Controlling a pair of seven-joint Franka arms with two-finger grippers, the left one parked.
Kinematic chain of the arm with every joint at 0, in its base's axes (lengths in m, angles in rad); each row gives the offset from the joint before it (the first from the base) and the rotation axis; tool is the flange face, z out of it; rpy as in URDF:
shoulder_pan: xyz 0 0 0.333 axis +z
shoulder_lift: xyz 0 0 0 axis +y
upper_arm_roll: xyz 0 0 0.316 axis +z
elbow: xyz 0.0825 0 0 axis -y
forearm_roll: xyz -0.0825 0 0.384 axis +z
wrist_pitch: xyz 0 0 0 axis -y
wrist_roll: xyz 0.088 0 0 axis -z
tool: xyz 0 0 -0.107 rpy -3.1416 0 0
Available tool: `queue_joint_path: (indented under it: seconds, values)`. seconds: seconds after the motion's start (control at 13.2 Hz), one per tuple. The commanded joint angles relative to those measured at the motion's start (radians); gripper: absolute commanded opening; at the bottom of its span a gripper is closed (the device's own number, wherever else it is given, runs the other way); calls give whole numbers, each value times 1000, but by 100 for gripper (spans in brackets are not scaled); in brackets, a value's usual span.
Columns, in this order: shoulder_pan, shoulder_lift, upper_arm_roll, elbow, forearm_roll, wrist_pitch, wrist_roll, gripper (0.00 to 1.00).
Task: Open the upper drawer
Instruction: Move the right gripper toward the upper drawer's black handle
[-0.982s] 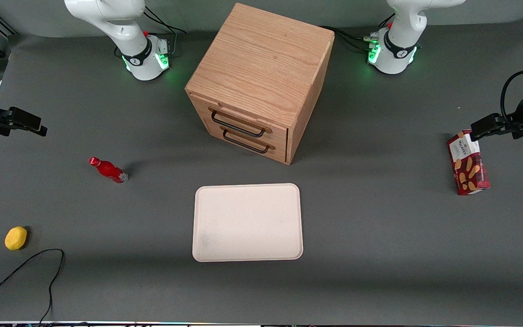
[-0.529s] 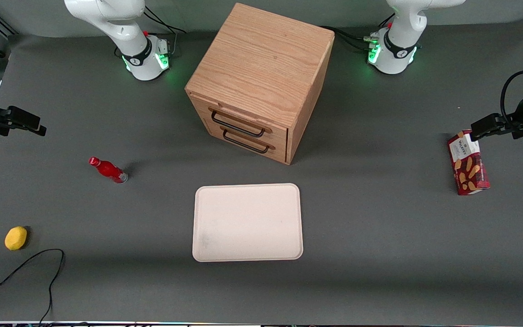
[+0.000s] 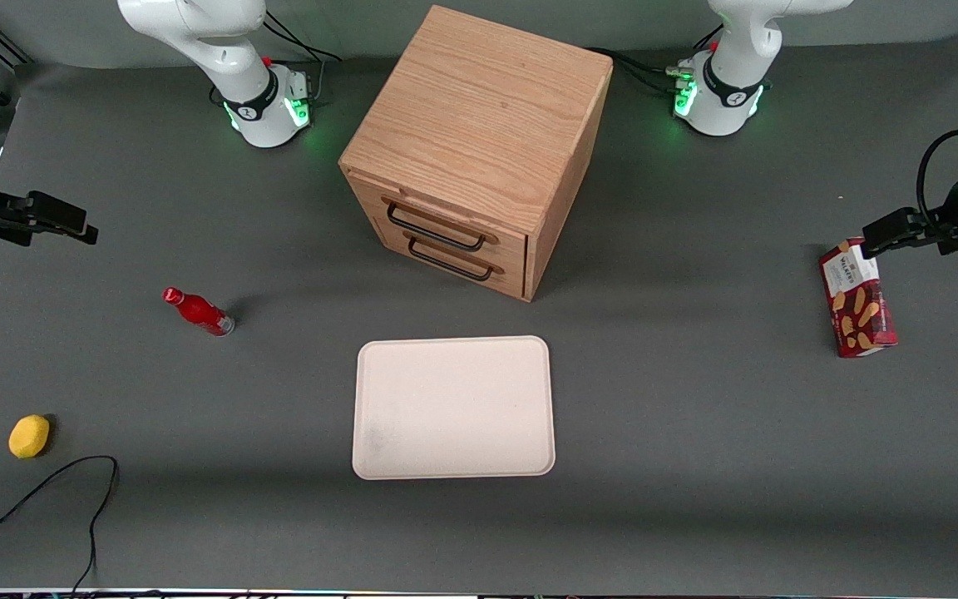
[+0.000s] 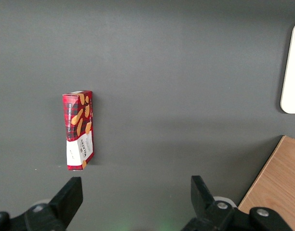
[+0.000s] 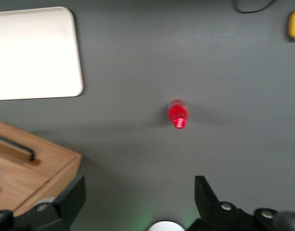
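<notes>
The wooden cabinet (image 3: 479,125) stands in the middle of the table, farther from the front camera than the tray. Its upper drawer (image 3: 446,218) is closed, with its thin black handle (image 3: 433,231) above the lower drawer (image 3: 456,264). My right gripper (image 3: 71,229) hangs open and empty above the table toward the working arm's end, well away from the cabinet. In the right wrist view the gripper (image 5: 140,190) is open over bare table, and a corner of the cabinet (image 5: 36,175) with a black handle (image 5: 15,147) shows.
A red bottle (image 3: 198,311) lies between my gripper and the cabinet; it also shows in the right wrist view (image 5: 178,114). A cream tray (image 3: 454,408) lies in front of the cabinet. A yellow lemon-like thing (image 3: 29,436), a black cable (image 3: 71,491) and a cookie box (image 3: 857,298) lie nearby.
My right gripper has shifted slightly toward the cabinet. The drawers and other things have not moved.
</notes>
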Motion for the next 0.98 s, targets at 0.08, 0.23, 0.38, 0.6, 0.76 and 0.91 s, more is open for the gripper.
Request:
queue_joint_path:
  seconds: [0.08,0.23,0.38,0.6,0.76,0.91]
  values:
    - [7,9,-1,44,64,-19,-5,100]
    - [15,14,7,49,73,-13,-11,100]
    - [16,28,11,61,96,-8,-4,100]
    - [38,66,85,121,96,-10,-11,100]
    - [41,86,152,129,85,-10,-33,100]
    - [42,92,197,135,85,-4,-152,100]
